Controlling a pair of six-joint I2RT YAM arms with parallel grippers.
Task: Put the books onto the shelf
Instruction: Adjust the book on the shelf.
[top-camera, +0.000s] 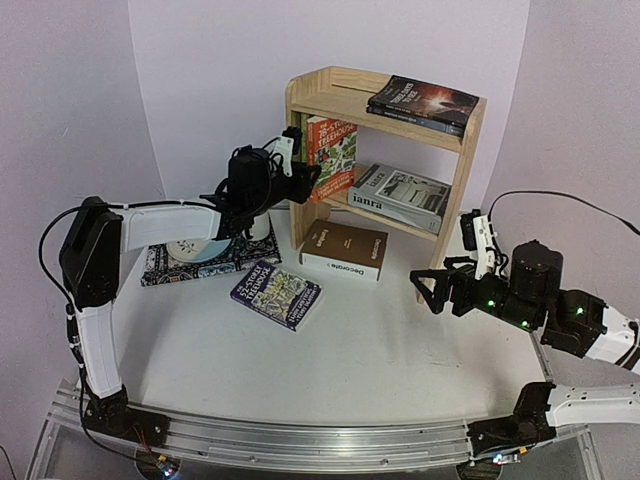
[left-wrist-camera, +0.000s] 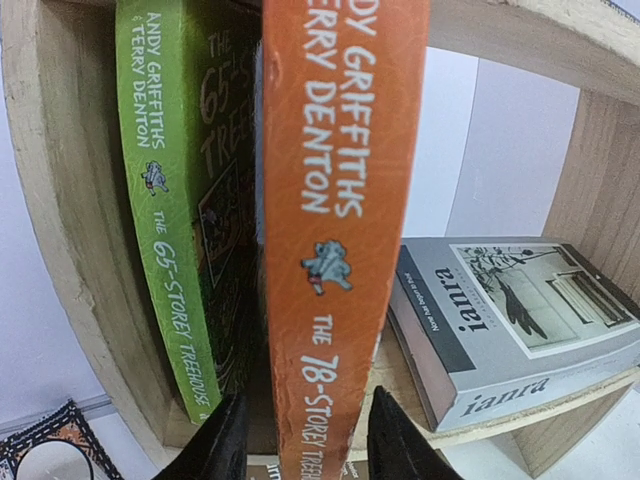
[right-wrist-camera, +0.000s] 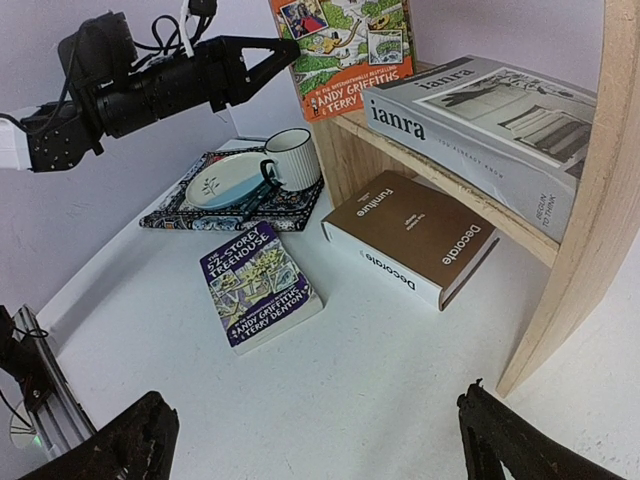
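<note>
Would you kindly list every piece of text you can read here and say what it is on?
"THE 65-STOREY TREEHOUSE", "ANDY GRIFFITHS": green book spine.
"THE 78-STOREY", "DENTON": orange book spine.
"ianra": grey book.
"Decorate", "furniture": brown book.
"52-STOREY TREEHOUSE": dark blue book.
Dark books, covers: too blurred to read.

Overhead wide, wrist views low, sharing shelf (top-camera: 461, 190)

I'm seeing a dark patterned mat (right-wrist-camera: 200, 219) lying flat on the white table (right-wrist-camera: 380, 400). It is carrying a pale plate (right-wrist-camera: 225, 180) and a ribbed white mug (right-wrist-camera: 292, 158), which is standing upright just beside the plate, its handle pointing toward it.
</note>
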